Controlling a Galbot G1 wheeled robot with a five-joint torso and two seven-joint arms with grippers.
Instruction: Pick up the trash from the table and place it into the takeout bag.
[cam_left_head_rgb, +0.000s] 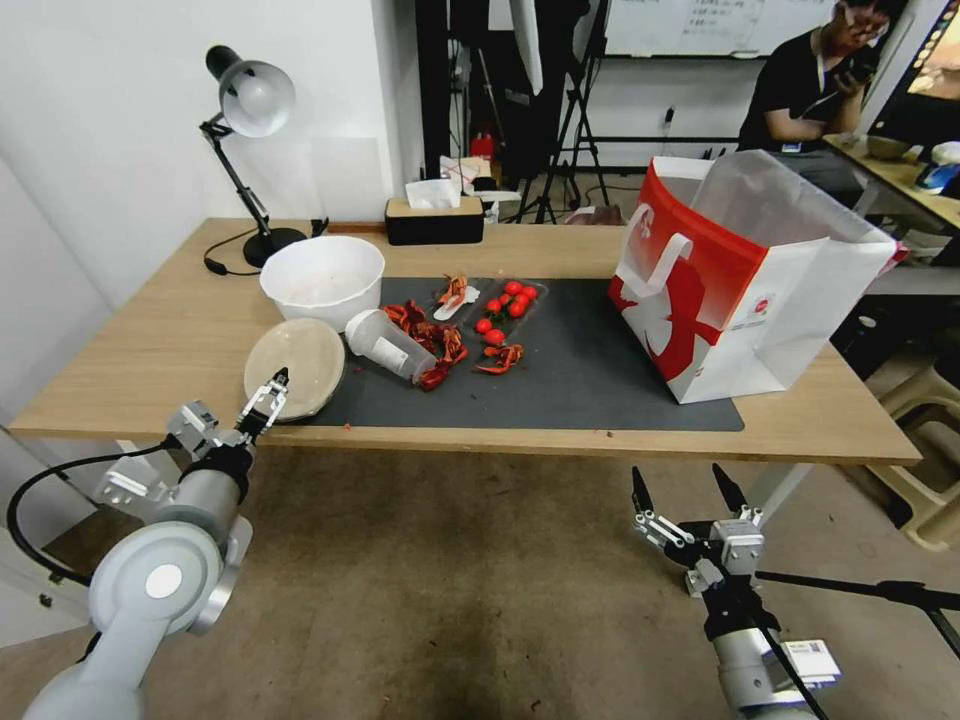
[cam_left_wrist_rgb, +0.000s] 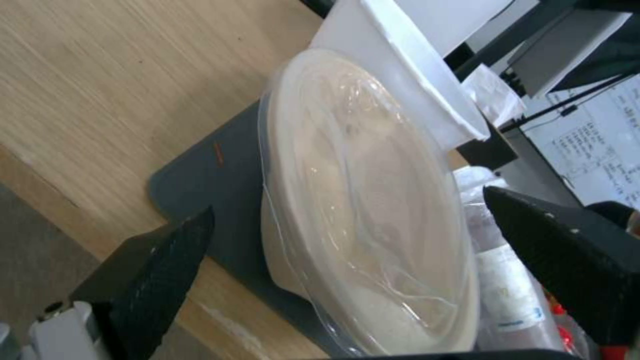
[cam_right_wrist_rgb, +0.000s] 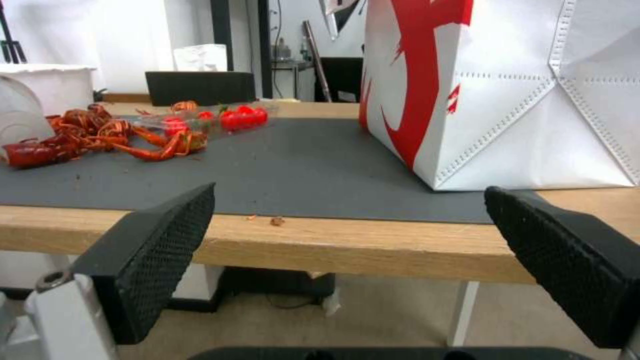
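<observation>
A round beige bowl with a clear lid (cam_left_head_rgb: 297, 365) stands at the mat's left end on the table (cam_left_head_rgb: 150, 350), next to a clear plastic cup (cam_left_head_rgb: 392, 346) tipped on its side. Red crayfish shells (cam_left_head_rgb: 436, 344) and a clear tray of cherry tomatoes (cam_left_head_rgb: 508, 299) lie mid-mat. The red-and-white takeout bag (cam_left_head_rgb: 745, 285) stands open at the right. My left gripper (cam_left_head_rgb: 266, 396) is open at the beige bowl's near edge; in the left wrist view its fingers (cam_left_wrist_rgb: 167, 260) sit wide on either side of the bowl (cam_left_wrist_rgb: 373, 260). My right gripper (cam_left_head_rgb: 682, 482) hangs open in front of the table's front edge, facing the bag (cam_right_wrist_rgb: 507, 100).
A white bowl (cam_left_head_rgb: 322, 278) stands behind the beige bowl. A black desk lamp (cam_left_head_rgb: 250, 110) and a tissue box (cam_left_head_rgb: 434, 220) sit at the back. A wall is to the left. Stools (cam_left_head_rgb: 925, 440) stand right of the table. Bare mat (cam_left_head_rgb: 570, 375) lies between shells and bag.
</observation>
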